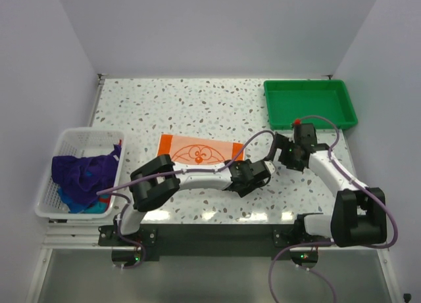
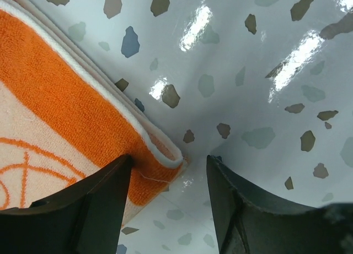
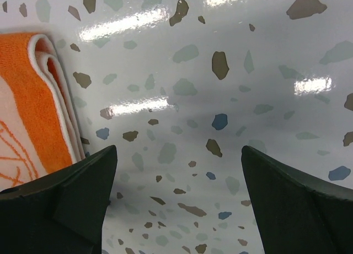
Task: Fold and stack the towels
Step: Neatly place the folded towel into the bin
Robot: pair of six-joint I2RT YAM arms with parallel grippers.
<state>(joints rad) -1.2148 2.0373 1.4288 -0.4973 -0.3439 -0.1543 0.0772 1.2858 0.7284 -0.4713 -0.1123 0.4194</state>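
The green tray [image 1: 309,104] sits at the far right of the speckled table [image 1: 171,106], well apart from the white mesh basket [image 1: 69,142] at the left edge. The basket holds a dark purple towel [image 1: 82,175] heaped over a bright blue towel [image 1: 95,208]. The folded orange-and-white towel [image 1: 197,150] lies flat mid-table with nothing on it. The left gripper [image 2: 168,163] is spread wide around that towel's right-hand corner, one finger [image 2: 94,204] over the cloth, clamping nothing. The right gripper [image 3: 179,155], just right of the towel, gapes over bare table, empty.
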